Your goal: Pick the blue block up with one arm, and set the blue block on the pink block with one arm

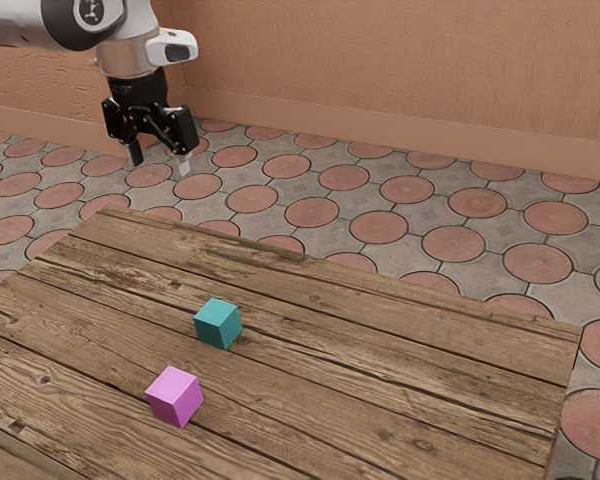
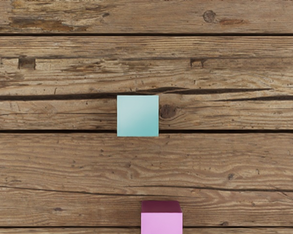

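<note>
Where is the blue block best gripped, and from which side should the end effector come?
Probably on two opposite side faces, coming from straight above. The blue block is a cube resting flat on the table, apart from the pink block, so its sides are free. The open end effector hangs above it.

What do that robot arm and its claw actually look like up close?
The arm is rounded and silver-white, with a dark circular cap on its joint. A white wrist housing sits above the black gripper, whose two short fingers end in paler tips.
</note>
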{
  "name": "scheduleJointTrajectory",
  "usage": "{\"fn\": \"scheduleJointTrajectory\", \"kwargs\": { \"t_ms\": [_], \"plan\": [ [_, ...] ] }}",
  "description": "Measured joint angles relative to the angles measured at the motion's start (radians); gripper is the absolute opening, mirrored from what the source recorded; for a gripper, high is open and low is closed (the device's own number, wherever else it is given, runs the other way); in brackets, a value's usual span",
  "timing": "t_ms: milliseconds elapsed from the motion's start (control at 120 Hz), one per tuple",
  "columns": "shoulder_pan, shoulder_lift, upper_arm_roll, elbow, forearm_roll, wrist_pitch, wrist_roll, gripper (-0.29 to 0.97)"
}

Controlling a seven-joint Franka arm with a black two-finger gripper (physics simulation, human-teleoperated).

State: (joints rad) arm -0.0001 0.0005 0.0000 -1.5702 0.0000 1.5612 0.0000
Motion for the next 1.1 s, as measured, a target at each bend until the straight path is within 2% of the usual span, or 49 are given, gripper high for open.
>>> {"fn": "scheduleJointTrajectory", "kwargs": {
  "t_ms": [67, 192, 267, 333, 417, 475, 525, 583, 708, 967, 1100],
  "plan": [
    [-0.109, -0.098, 0.107, 0.011, 0.017, -0.029, 0.004, 0.68],
    [-0.104, -0.134, 0.147, 0.016, 0.031, -0.064, 0.010, 0.68],
    [-0.107, -0.137, 0.150, 0.036, 0.035, -0.081, 0.013, 0.68],
    [-0.099, -0.138, 0.104, 0.247, 0.039, -0.130, 0.014, 0.68],
    [-0.114, -0.130, 0.033, 0.333, 0.072, -0.174, 0.015, 0.68],
    [-0.116, -0.061, 0.003, 0.349, 0.089, -0.190, 0.015, 0.68],
    [-0.097, 0.042, -0.045, 0.353, 0.147, -0.202, 0.007, 0.68],
    [-0.135, 0.162, -0.015, 0.360, 0.166, -0.211, -0.002, 0.68],
    [-0.109, 0.347, 0.052, 0.363, 0.135, -0.181, -0.023, 0.68],
    [-0.102, 0.549, 0.120, 0.343, 0.064, -0.087, -0.060, 0.68],
    [-0.094, 0.691, 0.141, 0.423, 0.041, -0.079, -0.052, 0.68]
  ]
}}
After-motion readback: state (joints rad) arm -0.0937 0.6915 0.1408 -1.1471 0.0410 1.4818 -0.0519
